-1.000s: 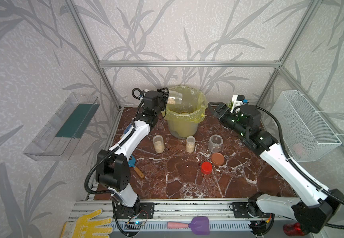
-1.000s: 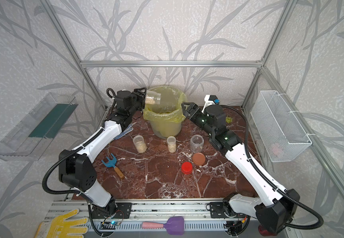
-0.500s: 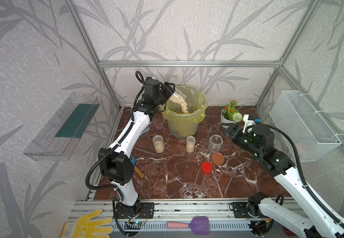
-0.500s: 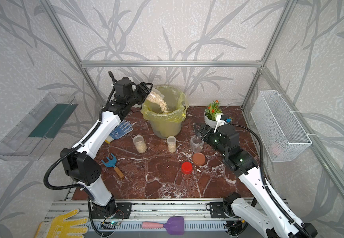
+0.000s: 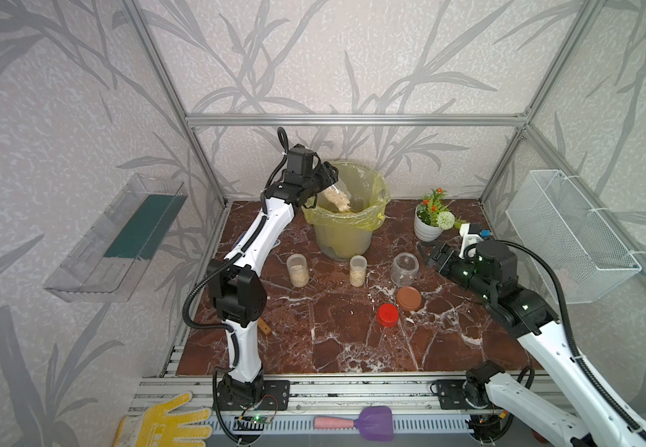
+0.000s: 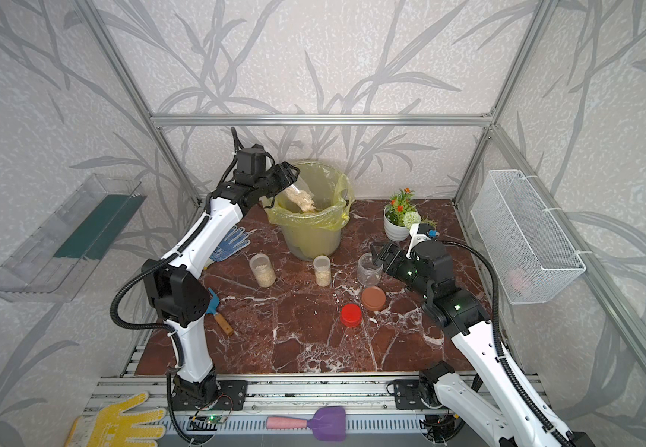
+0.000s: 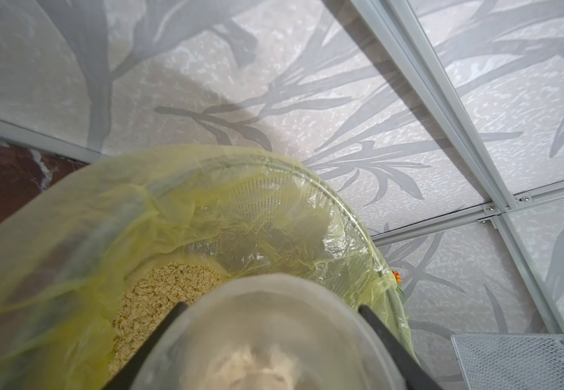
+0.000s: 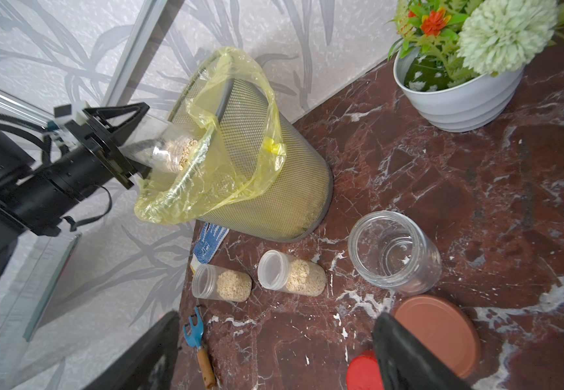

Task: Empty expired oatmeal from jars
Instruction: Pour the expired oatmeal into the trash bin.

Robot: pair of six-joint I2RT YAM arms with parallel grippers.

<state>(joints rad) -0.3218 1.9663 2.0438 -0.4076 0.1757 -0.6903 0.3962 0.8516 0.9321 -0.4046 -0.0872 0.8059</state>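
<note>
My left gripper [image 5: 323, 181] is shut on a clear jar [image 5: 335, 195], tipped mouth-down over the bin with the yellow bag [image 5: 346, 232]. Pale oatmeal [image 7: 172, 287] lies in the bag, and more shows inside the tipped jar [image 8: 172, 148]. Two slim jars [image 5: 298, 269] [image 5: 357, 270] with oatmeal stand in front of the bin. To their right a wider jar [image 5: 404, 268] stands empty, with a brown lid [image 5: 409, 298] and a red lid [image 5: 387, 314] lying near it. My right gripper [image 5: 426, 253] hangs open just right of the empty jar, holding nothing.
A white flower pot [image 5: 430, 228] stands at the back right, close behind my right gripper. On the right wall hangs a wire basket [image 5: 569, 236], on the left wall a clear shelf [image 5: 120, 236]. A blue glove [image 6: 230, 242] and a small rake [image 6: 219, 313] lie under the left arm.
The left arm rose and tipped the jar from level to mouth-down over the bin, and oatmeal slid toward its mouth. The right arm drew back from the bin to beside the empty jar.
</note>
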